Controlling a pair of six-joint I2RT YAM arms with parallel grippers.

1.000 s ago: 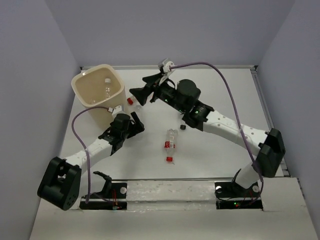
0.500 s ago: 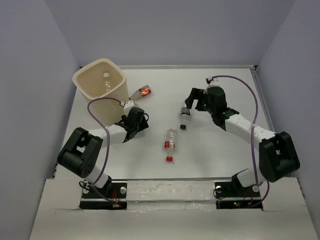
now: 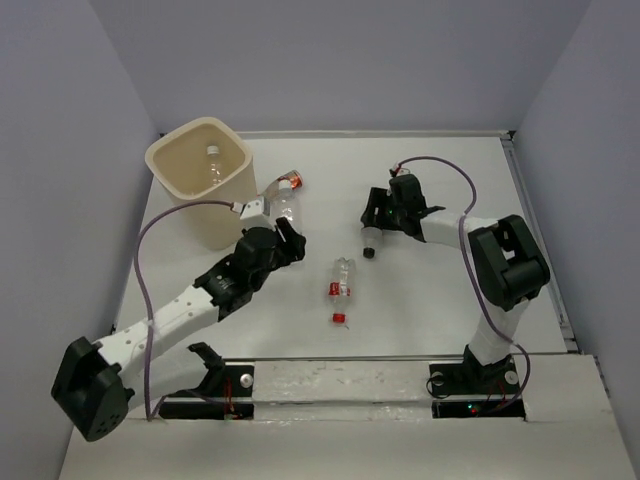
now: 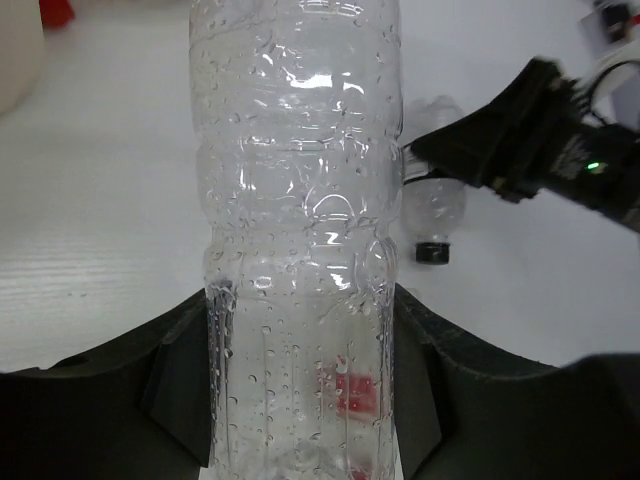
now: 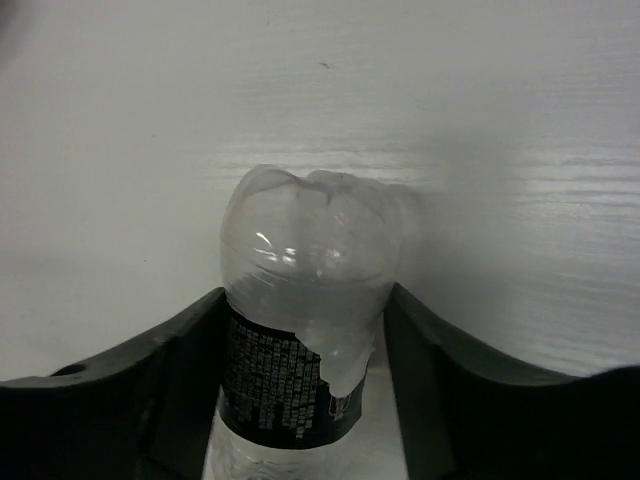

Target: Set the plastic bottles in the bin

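The cream bin (image 3: 168,178) stands at the far left with one plastic bottle (image 3: 212,164) inside. Just right of the bin, my left gripper (image 3: 286,232) (image 4: 300,300) is shut on a clear bottle (image 3: 286,205) (image 4: 295,180) with a white cap. My right gripper (image 3: 375,222) (image 5: 305,295) is low on the table. Its fingers press both sides of a black-label bottle (image 3: 370,240) (image 5: 300,330) (image 4: 432,215) that lies there, black cap toward me. A third bottle (image 3: 342,278), with a red label, lies in the middle of the table.
A red cap (image 3: 339,319) is on the third bottle. Both purple wrist cables loop above the arms. The white table has a wall at the back and at each side.
The left arm has stretched out and carries the white-capped bottle slightly rightward. The right arm has pulled in, and its jaws have closed from wide open onto the black-label bottle.
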